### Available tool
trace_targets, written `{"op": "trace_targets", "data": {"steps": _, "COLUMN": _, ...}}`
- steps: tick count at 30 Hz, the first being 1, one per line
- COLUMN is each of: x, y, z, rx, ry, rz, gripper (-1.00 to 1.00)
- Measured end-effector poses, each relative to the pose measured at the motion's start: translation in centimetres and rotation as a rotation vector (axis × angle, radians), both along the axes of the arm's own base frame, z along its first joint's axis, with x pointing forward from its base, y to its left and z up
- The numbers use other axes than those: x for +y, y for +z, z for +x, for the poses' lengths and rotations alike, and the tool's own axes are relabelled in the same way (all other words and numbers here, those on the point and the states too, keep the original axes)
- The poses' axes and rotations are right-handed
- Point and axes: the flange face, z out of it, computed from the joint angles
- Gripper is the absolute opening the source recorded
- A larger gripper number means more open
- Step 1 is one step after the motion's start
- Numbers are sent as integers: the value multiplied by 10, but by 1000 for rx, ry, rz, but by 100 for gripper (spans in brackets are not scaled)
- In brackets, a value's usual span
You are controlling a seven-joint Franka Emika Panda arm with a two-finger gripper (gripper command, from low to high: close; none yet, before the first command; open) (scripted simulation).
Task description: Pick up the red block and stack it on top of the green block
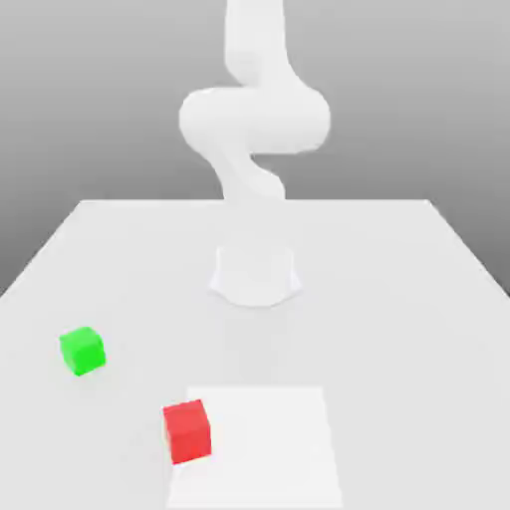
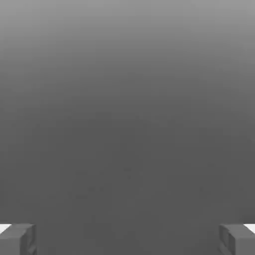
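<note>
The red block [image 1: 187,431] sits at the edge of the white pad [image 1: 269,443], on the exterior view's left; I can't tell whether the pad bears any of its weight. The green block [image 1: 83,351] is on the table [image 1: 398,299], well apart from the pad, off to the exterior view's left and nearer the foot of the arm [image 1: 254,120]. I'd guess that gap is there to give the tool [image 2: 127,240] room around each block. The tool is spread wide with nothing between its fingers, which suits a pick that has yet to begin.

As for which way the red block points, it looks like a cube, so I can name no long axis. It appears level, its sides turned a little from the pad's edges; the jaws should probably turn to match.
</note>
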Motion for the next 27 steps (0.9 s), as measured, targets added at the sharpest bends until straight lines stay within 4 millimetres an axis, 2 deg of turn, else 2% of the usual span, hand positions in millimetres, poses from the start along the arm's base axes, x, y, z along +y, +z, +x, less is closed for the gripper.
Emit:
{"op": "trace_targets", "data": {"steps": 2, "x": -9, "y": -42, "z": 25, "rx": 71, "ry": -79, "rz": 71, "gripper": 0}}
{"op": "trace_targets", "data": {"steps": 5, "x": -20, "y": -105, "z": 53, "rx": 171, "ry": -202, "rz": 161, "gripper": 0}}
{"op": "trace_targets", "data": {"steps": 8, "x": -31, "y": -170, "z": 70, "rx": 268, "ry": -334, "rz": 236, "gripper": 0}}
{"op": "trace_targets", "data": {"steps": 11, "x": -42, "y": -236, "z": 78, "rx": 362, "ry": -476, "rz": 297, "gripper": 0}}
{"op": "trace_targets", "data": {"steps": 16, "x": -58, "y": -342, "z": 69, "rx": 507, "ry": -731, "rz": 364, "gripper": 0}}
{"op": "trace_targets", "data": {"steps": 21, "x": -76, "y": -439, "z": 36, "rx": 626, "ry": -1007, "rz": 389, "gripper": 0}}
{"op": "trace_targets", "data": {"steps": 27, "x": -76, "y": -510, "z": 30, "rx": 645, "ry": -1050, "rz": 387, "gripper": 0}}
